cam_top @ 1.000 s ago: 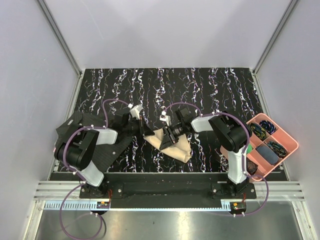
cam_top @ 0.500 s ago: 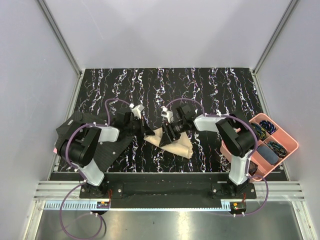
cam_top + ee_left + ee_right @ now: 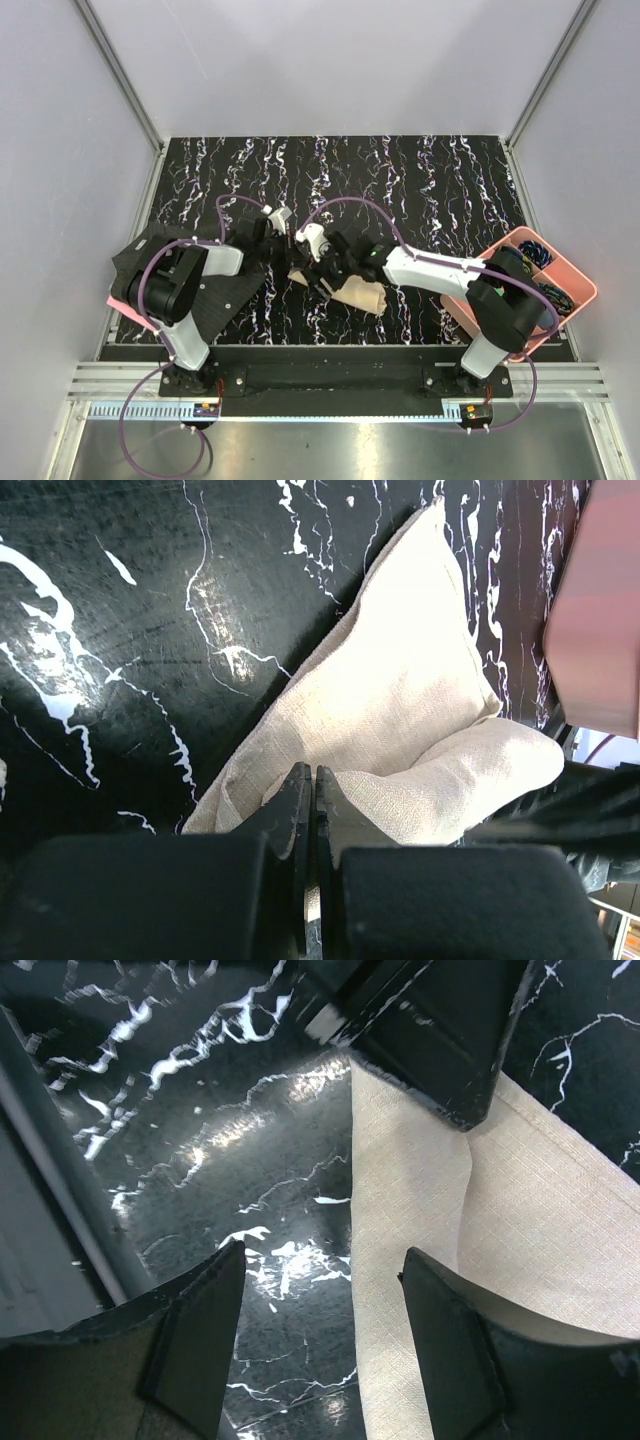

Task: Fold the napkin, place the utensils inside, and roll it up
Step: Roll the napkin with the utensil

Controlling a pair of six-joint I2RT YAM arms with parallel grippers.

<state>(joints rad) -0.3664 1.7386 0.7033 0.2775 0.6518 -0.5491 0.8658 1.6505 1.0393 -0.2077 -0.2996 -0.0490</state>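
The napkin (image 3: 358, 293) lies bunched near the middle of the table (image 3: 430, 190), long axis left to right. We pinch its left end in the tightly closed left pincer (image 3: 307, 780); the right pincer (image 3: 322, 1260) gapes empty just above.

I see two arms of the same build on my screen. The left arm (image 3: 175, 290) and the right arm (image 3: 500, 300) have thick, round black joints, and the links between them carry pale grey-white shells. A thin purple cable (image 3: 350, 201) runs in loops along each arm, fixed with small white ties. Each black base (image 3: 187, 382) has in front of it a small board (image 3: 207, 408) with an orange part. The left gripper (image 3: 312, 780) has flat matte black fingers with squared blocks behind them. The right gripper (image 3: 322, 1260) also has black fingers, wedge-shaped, with worn edges.
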